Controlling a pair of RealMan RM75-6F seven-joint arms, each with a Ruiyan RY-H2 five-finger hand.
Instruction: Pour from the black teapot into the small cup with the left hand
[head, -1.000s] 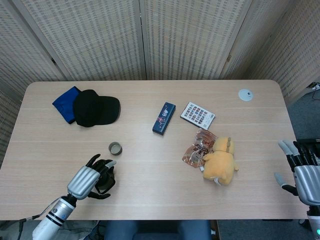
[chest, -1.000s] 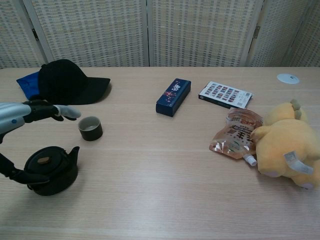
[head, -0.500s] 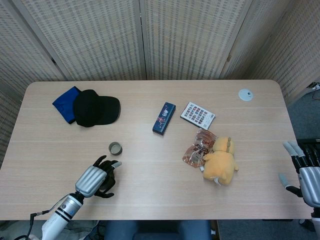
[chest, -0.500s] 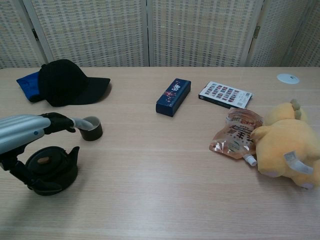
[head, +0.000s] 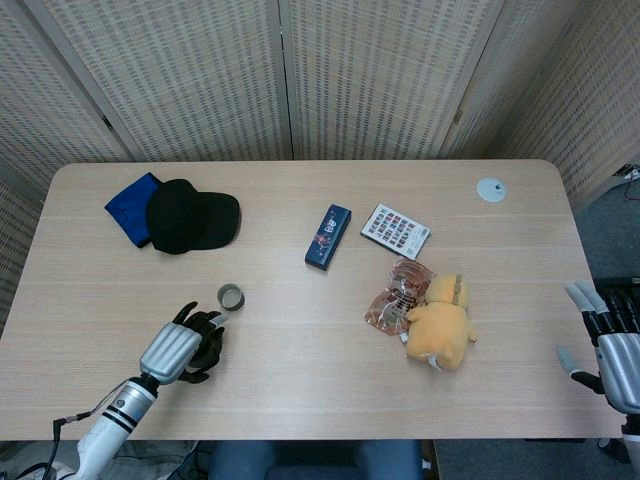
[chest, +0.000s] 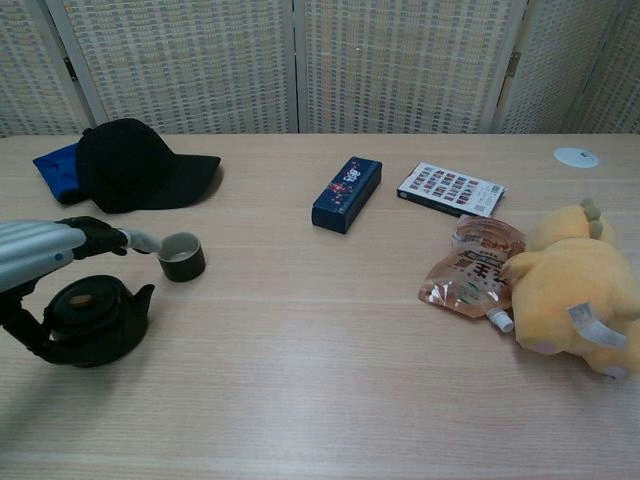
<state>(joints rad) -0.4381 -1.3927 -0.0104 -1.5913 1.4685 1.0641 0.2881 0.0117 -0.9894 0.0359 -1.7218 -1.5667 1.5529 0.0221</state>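
Observation:
The black teapot is at the near left of the table, its spout toward the small cup. In the head view the teapot is mostly hidden under my left hand. My left hand arches over the pot and holds its handle from the left, with dark fingers stretched toward the cup's rim. The small dark cup stands upright just beyond the pot, apart from it. My right hand hangs off the table's right edge with its fingers spread and nothing in it.
A black cap lies on a blue cloth at the back left. A dark blue box and a printed card are mid-table. A snack pouch and a yellow plush toy lie to the right, and a white disc farther back.
My left hand has shifted left with the teapot, which now sits a little farther from me and closer to the cup. The right hand barely moved.

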